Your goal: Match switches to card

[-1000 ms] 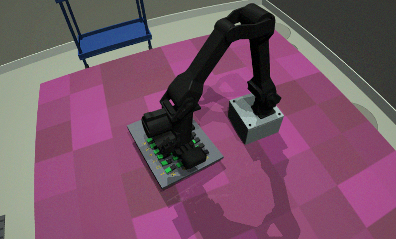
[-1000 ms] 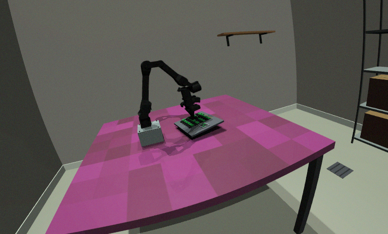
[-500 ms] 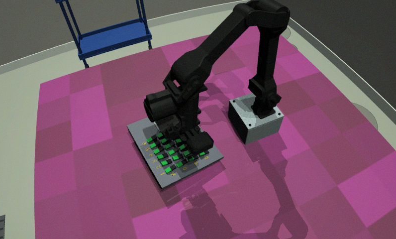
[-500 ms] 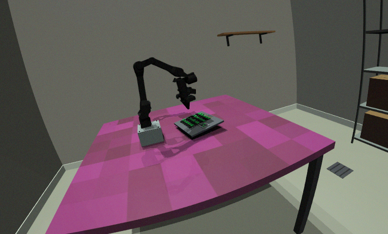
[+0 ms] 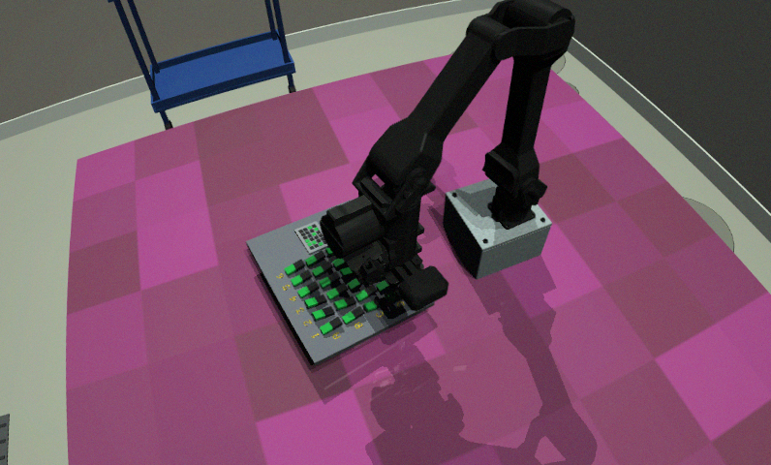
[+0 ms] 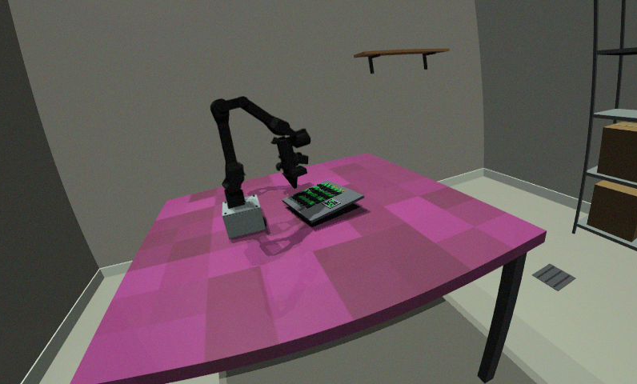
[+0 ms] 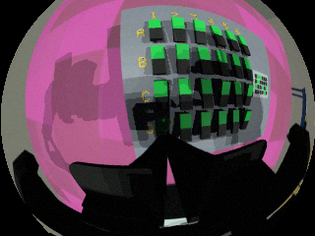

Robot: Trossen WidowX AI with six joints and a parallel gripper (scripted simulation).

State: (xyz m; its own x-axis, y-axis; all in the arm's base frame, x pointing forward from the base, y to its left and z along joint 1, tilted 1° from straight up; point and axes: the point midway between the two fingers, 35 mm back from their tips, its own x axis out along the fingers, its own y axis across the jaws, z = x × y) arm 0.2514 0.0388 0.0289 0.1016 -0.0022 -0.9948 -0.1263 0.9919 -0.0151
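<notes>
The grey switch panel (image 5: 271, 247) (image 6: 312, 215) (image 7: 129, 34) bears rows A to D of green and dark grey rocker switches. The small card (image 5: 310, 237) (image 6: 331, 203) (image 7: 261, 85) lies beside the column 6 end. My gripper (image 6: 294, 186) (image 7: 164, 139) is shut and empty. In the wrist view its tips overlap the near end of switch D1 (image 7: 161, 123), which is in deep shadow; whether they touch it I cannot tell. Switch D2 (image 7: 185, 125) is just beside. In the top view my hand hides several near switches. Switch A1 (image 5: 330, 326) (image 7: 155, 30) is in plain view.
The arm's base box (image 5: 513, 256) (image 6: 243, 223) stands close to the panel's near side. The panel lies on a pink patchwork table (image 5: 176, 241) (image 6: 383, 266). A blue cart (image 5: 222, 66) stands beyond the table's edge.
</notes>
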